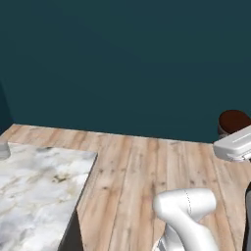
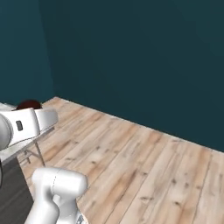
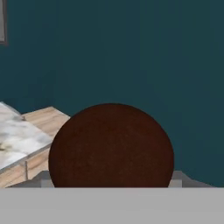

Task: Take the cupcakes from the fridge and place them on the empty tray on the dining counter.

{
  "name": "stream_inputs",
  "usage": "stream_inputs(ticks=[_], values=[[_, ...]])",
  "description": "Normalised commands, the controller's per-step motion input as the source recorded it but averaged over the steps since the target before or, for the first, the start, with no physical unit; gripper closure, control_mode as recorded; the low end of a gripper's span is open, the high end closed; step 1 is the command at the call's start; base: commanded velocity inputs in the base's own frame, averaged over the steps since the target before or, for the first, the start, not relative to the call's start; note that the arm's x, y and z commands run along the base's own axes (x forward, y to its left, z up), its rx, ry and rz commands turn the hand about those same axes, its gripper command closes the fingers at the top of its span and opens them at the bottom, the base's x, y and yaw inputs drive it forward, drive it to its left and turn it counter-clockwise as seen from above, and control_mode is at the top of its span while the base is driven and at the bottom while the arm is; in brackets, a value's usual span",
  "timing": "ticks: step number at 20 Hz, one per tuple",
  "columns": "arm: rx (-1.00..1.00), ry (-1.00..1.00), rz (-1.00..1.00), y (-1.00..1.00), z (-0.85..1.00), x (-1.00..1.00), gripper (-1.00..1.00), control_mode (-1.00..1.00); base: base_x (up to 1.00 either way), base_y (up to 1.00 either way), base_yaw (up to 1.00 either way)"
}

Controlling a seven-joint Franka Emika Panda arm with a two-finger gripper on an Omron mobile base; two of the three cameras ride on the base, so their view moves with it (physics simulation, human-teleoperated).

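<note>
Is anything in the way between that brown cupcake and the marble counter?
Nothing visible is. The cupcake sits in the jaws, and only bare wooden floor lies between it and the counter.

Cupcake [image 3: 111,146] before teal wall [image 3: 131,52]

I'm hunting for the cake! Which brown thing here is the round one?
The cupcake: it is dark reddish-brown and round like a ball. The other brown thing, the wooden floor, is pale, flat and striped with planks.
</note>
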Motion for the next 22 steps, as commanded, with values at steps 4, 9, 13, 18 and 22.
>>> stream_inputs(ticks=[4,9,13,18,22], values=[[0.0,0.0,0.0,0.0,0.0,0.0,1.0,1.0,1.0,-0.46,0.46],[0.0,0.0,0.0,0.0,0.0,0.0,1.0,1.0,1.0,-0.43,0.49],[0.0,0.0,0.0,0.0,0.0,0.0,1.0,1.0,1.0,-0.4,0.52],[0.0,0.0,0.0,0.0,0.0,0.0,1.0,1.0,1.0,-0.25,0.58],[0.0,0.0,0.0,0.0,0.0,0.0,1.0,1.0,1.0,-0.23,0.6]])
